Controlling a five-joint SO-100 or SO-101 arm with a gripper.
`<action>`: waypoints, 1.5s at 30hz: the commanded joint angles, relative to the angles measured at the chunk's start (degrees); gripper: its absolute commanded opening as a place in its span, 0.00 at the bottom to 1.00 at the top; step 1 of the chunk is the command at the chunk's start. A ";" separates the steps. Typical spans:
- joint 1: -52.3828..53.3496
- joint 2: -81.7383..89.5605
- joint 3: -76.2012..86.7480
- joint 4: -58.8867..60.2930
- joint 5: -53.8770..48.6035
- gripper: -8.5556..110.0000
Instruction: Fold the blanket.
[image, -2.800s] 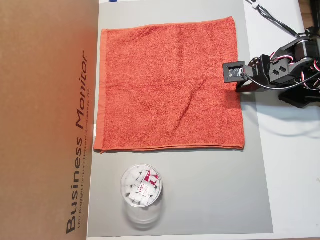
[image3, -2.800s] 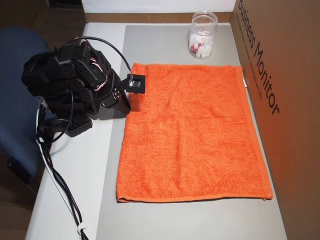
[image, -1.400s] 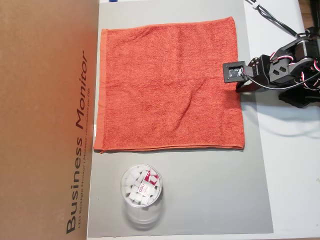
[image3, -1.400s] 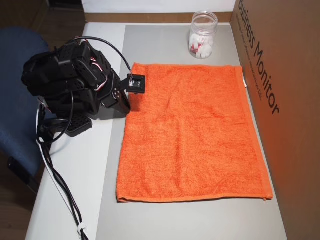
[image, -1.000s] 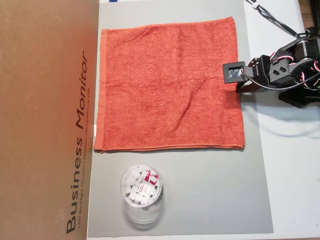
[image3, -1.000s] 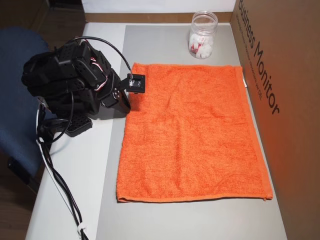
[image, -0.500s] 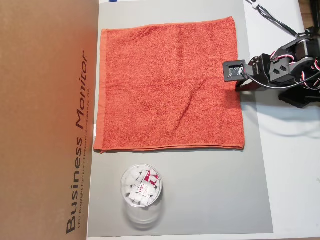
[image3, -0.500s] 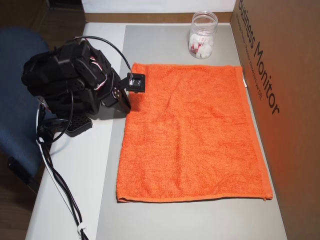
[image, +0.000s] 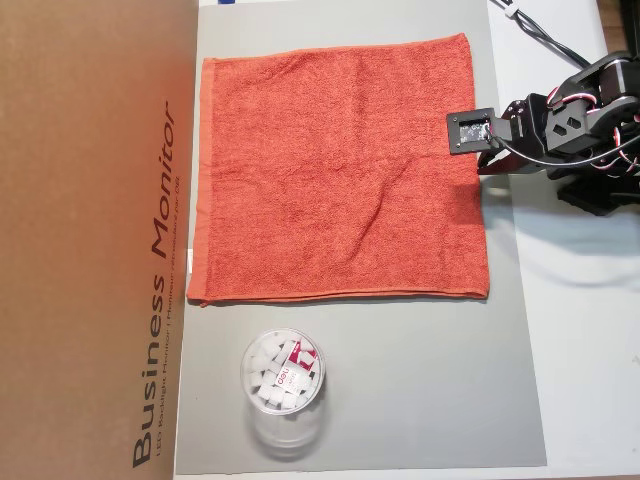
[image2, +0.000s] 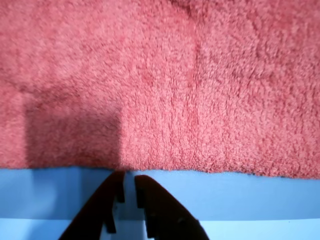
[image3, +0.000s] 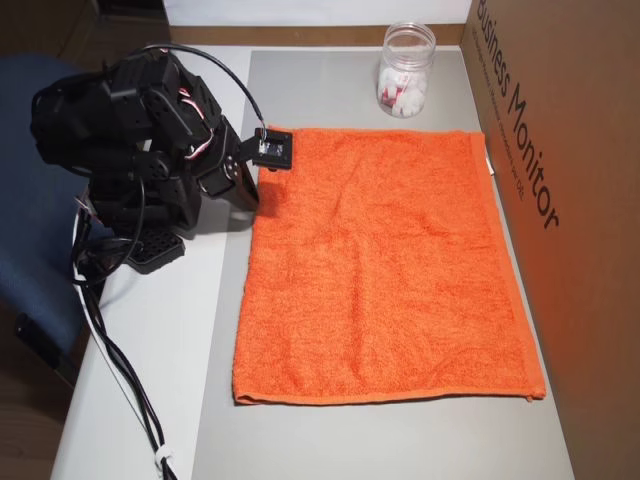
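end effector nearly closed at blanket edge, fingers' lower part cropped

Even, bright indoor light fills both overhead views, which are sharp with little glare. The cardboard box takes an orange glow beside the blanket. In the wrist view the terry pile is soft, perhaps out of focus, and a dark square-edged shadow lies on it above the gripper.

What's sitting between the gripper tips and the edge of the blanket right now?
Nothing: the wrist view shows only bare mat between the gripper and the blanket.
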 joint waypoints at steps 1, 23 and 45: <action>0.18 -1.67 -5.36 0.26 0.35 0.07; -0.88 -10.72 -36.65 22.32 -0.44 0.07; -23.29 -22.15 -46.32 22.24 0.35 0.07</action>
